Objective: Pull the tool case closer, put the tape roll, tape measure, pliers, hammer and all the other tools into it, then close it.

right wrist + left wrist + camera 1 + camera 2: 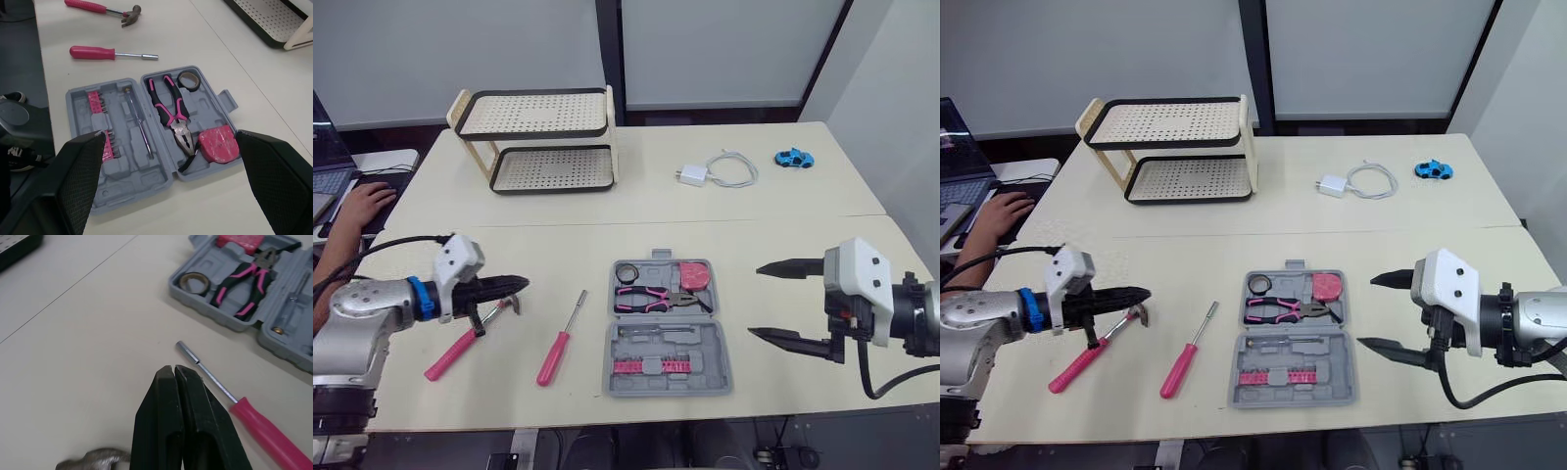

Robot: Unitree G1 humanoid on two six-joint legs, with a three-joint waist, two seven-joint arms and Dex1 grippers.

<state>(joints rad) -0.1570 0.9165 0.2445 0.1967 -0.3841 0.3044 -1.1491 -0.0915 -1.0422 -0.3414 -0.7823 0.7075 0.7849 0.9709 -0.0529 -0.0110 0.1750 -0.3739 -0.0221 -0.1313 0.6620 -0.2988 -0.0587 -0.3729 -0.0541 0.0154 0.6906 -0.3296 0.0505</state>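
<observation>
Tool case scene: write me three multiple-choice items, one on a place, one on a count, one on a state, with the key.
1. Where is the hammer relative to the tool case?
A inside it
B on the table, to the robot's left of it
C on the floor

2. How many pink-handled tools lie outside the case?
A one
B two
C four

3. The right gripper is:
A open
B shut and empty
C shut on a tool

Key:
1 B, it lies on the table beyond the screwdriver.
2 B, only the hammer and the screwdriver lie outside.
3 A, its fingers stand wide apart.
</observation>
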